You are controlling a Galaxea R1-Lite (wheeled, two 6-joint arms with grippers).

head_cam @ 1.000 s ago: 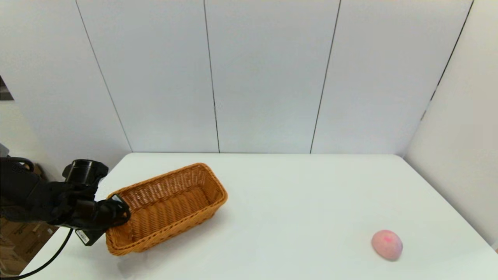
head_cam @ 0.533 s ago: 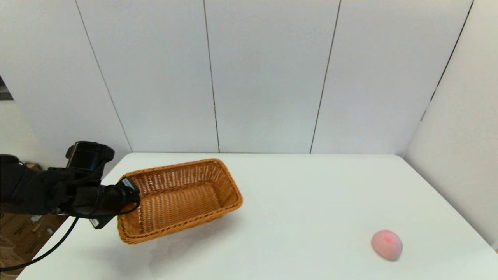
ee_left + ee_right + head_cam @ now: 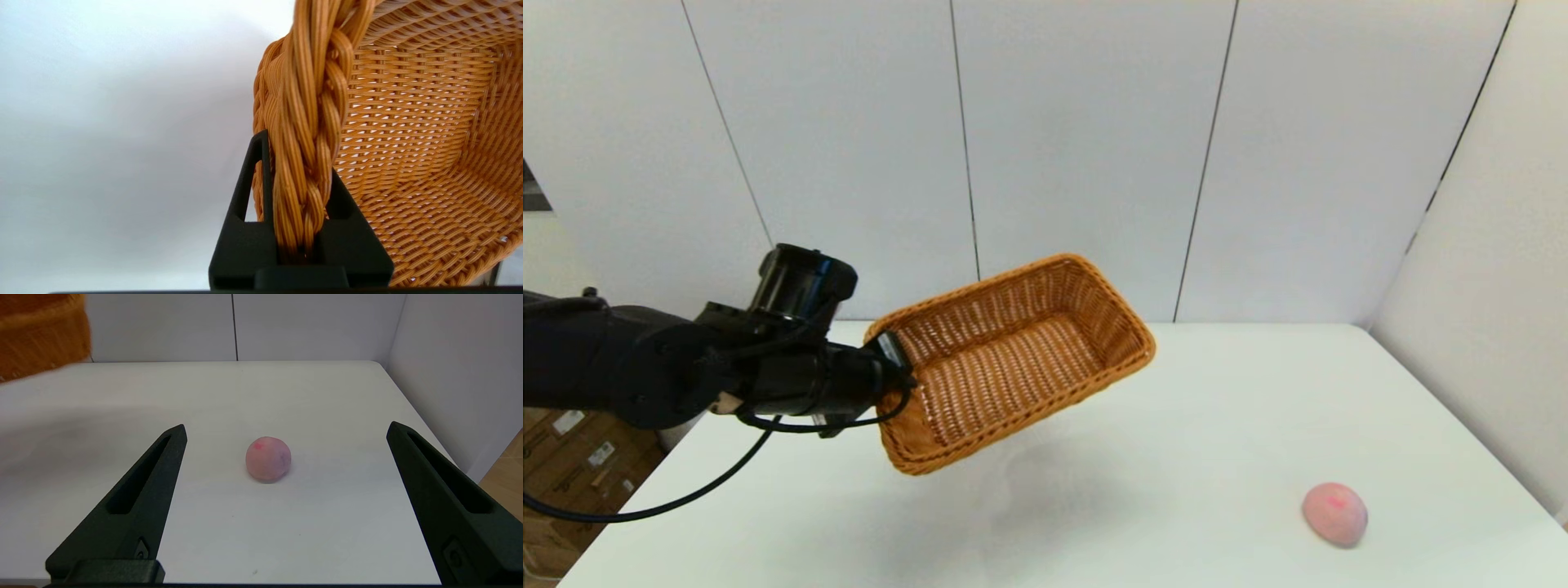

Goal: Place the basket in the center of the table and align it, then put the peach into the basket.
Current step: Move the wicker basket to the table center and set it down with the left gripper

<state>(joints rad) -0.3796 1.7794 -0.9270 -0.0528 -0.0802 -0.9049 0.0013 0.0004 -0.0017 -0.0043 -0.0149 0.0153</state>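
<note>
Basket [image 3: 1013,359] in air over table [image 3: 1176,425] left-centre, tilted, far end raised. Left gripper [image 3: 890,359] clamps its braided near-left rim; arm reaches in level from left. Peach [image 3: 1334,513] rests near right. Right gripper [image 3: 286,433] spread wide, well above table, facing peach.

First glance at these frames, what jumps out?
The orange-brown wicker basket hangs tilted in the air above the left half of the white table, the left gripper shut on the braided rim of its short end. The pink peach sits alone near the table's front right. The right gripper is wide open, facing the peach but short of it.
</note>
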